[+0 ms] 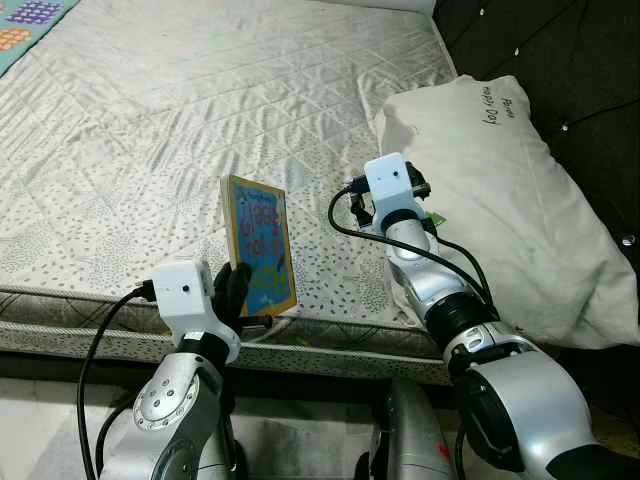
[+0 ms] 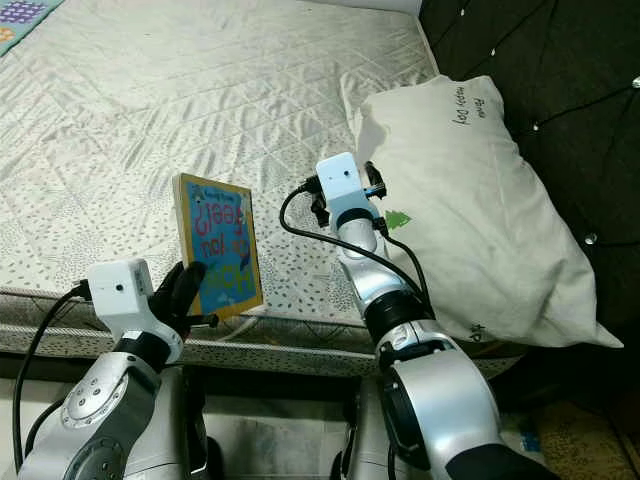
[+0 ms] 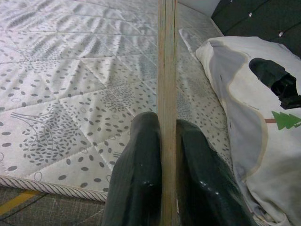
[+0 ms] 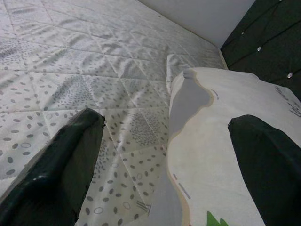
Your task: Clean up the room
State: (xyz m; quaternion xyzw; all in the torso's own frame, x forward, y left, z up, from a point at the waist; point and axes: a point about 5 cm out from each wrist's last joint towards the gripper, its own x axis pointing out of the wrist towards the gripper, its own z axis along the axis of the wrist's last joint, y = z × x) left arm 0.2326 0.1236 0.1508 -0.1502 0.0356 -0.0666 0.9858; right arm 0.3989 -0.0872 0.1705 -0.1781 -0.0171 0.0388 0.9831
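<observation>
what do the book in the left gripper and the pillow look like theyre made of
The book looks like a thick board book: stiff, printed colourful cover with a pale, raw-looking cardboard edge, seen end-on between the left gripper fingers, which are shut on it. The pillow looks like soft woven fabric, matte cream, creased and slumped, with printed lettering and a small green tree. The mattress looks like quilted, stitched cloth.

Head eyes downward; wrist views skim mattress (image 1: 150, 130).

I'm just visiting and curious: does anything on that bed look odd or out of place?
Yes. A colourful children's book is held up in the air near the mattress's front edge, pinched in the left claw. The pillow lies askew, overhanging the bed's front corner, with the open right claw at its edge.
</observation>
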